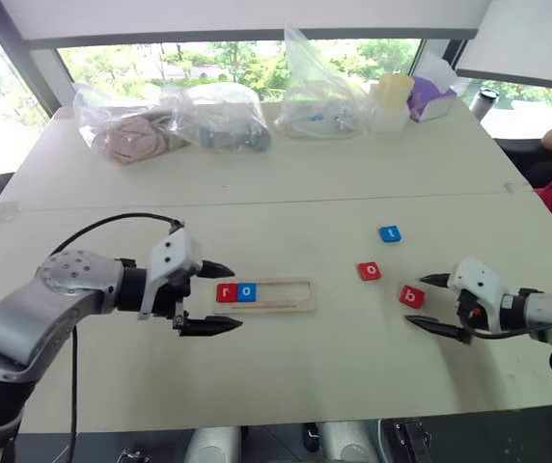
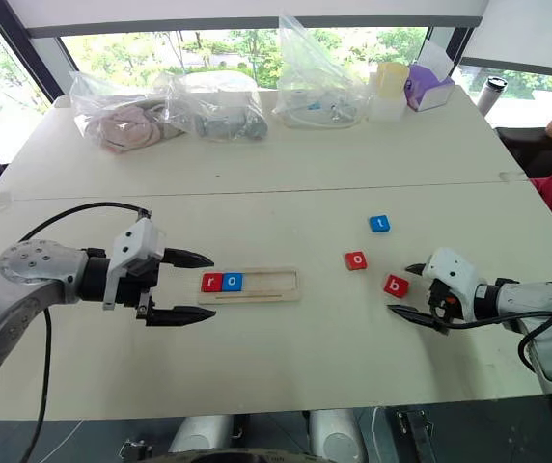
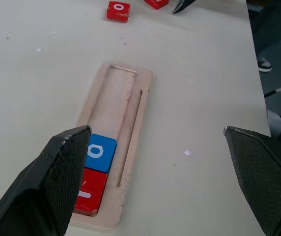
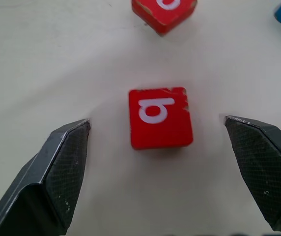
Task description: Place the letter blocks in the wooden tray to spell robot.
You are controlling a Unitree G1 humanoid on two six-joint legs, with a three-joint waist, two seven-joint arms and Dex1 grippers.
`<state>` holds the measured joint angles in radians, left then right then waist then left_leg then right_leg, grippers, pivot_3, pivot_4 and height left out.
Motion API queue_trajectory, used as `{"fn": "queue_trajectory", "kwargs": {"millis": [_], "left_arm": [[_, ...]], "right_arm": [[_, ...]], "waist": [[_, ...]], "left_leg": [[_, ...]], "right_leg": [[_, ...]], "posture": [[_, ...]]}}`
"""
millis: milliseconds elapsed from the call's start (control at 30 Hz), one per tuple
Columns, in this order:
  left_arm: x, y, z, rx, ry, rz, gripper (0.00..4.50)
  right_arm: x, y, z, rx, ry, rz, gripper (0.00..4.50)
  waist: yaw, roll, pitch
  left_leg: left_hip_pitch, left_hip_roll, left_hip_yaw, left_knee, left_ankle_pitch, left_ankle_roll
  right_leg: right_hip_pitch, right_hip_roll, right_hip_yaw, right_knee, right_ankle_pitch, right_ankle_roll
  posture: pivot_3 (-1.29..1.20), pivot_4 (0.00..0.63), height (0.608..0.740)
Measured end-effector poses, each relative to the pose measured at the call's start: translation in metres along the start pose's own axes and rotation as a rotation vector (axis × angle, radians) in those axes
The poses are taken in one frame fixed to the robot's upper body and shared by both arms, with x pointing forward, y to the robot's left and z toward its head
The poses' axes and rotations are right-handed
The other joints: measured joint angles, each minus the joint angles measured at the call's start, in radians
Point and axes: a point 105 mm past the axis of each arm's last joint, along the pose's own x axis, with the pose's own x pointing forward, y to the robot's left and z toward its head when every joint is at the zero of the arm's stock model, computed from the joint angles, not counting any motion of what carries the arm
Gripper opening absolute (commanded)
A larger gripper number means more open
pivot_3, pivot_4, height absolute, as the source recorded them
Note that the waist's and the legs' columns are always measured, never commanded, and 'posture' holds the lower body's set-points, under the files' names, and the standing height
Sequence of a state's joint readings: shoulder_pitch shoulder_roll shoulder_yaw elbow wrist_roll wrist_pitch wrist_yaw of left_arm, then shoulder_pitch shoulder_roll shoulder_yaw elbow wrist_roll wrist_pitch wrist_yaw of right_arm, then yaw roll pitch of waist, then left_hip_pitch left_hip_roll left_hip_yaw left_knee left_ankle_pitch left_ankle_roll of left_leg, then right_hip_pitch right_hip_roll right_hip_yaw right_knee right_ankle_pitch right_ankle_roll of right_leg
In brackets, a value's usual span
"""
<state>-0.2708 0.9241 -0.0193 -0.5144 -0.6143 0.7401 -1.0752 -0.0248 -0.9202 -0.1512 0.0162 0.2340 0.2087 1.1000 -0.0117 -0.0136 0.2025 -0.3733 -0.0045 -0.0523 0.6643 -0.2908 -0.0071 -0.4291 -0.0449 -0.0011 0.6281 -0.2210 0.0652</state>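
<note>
Closest to you, the left gripper (image 1: 208,297) hovers just beside the left end of the wooden tray (image 1: 290,297), with its two black fingers spread wide and holding nothing. Your tray lies near the middle of the table (image 1: 276,174) and has two letter blocks at its left end: the red r (image 1: 226,292) and, touching it, the blue o (image 1: 246,291). Its other places carry no block. To the right, you see three blocks lying loose on the table: the red o (image 1: 369,271), the blue t (image 1: 390,233) farther back, and the red b (image 1: 411,296). The right gripper (image 1: 434,304) is low by the red b, fingers spread wide on either side of it, not touching it.
</note>
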Motion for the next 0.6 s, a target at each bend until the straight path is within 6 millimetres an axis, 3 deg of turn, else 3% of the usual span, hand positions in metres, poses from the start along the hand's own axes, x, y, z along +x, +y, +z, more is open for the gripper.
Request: {"fn": "queue_trajectory", "kwargs": {"millis": [33,133,300,500,567,600], "left_arm": [[0.0,0.0,0.0,-0.002,-0.002,0.002,4.5],[0.0,0.001,0.0,-0.003,-0.004,0.007,4.5],[-0.005,0.003,-0.005,-0.016,0.018,0.029,4.5],[-0.011,0.007,-0.01,-0.027,0.027,0.055,4.5],[-0.017,0.01,-0.017,-0.039,0.054,0.077,4.5],[-0.021,0.012,-0.022,-0.059,0.059,0.087,4.5]], "right_arm": [[0.001,-0.001,-0.001,-0.004,0.0,0.004,4.47],[0.004,-0.001,-0.001,-0.022,-0.011,0.016,3.66],[0.01,0.003,0.002,-0.029,-0.035,0.033,1.15],[0.015,0.002,0.01,-0.01,-0.038,0.031,1.15],[0.03,0.008,0.034,-0.01,-0.097,0.072,1.15],[0.041,0.017,0.058,-0.036,-0.155,0.12,1.15]], "waist": [[0.0,0.0,0.0],[-0.001,0.0,0.0],[-0.004,0.0,0.0],[-0.006,0.0,0.0],[-0.014,0.0,0.0],[-0.018,0.001,0.0]], "left_leg": [[0.0,0.0,0.0,0.0,0.0,0.0],[0.001,0.0,0.0,0.0,0.0,0.0],[0.002,0.0,0.0,0.0,0.0,0.0],[0.002,0.001,0.001,0.001,0.0,0.0],[0.002,0.002,0.0,0.001,0.0,0.0],[0.003,0.002,0.0,0.001,0.0,0.0]], "right_leg": [[0.0,0.0,0.0,0.0,0.0,0.0],[0.001,0.001,0.0,0.0,0.0,0.0],[0.001,0.001,0.0,0.001,0.001,-0.001],[0.001,0.001,0.0,0.001,0.001,-0.002],[0.0,0.002,0.001,0.002,0.002,-0.003],[0.0,0.003,0.001,0.002,0.002,-0.004]], "posture": [[0.0,0.15,0.74],[0.0,0.15,0.74],[0.0,0.15,0.74],[0.0,0.15,0.74],[0.0,0.15,0.74],[0.0,0.15,0.74]]}}
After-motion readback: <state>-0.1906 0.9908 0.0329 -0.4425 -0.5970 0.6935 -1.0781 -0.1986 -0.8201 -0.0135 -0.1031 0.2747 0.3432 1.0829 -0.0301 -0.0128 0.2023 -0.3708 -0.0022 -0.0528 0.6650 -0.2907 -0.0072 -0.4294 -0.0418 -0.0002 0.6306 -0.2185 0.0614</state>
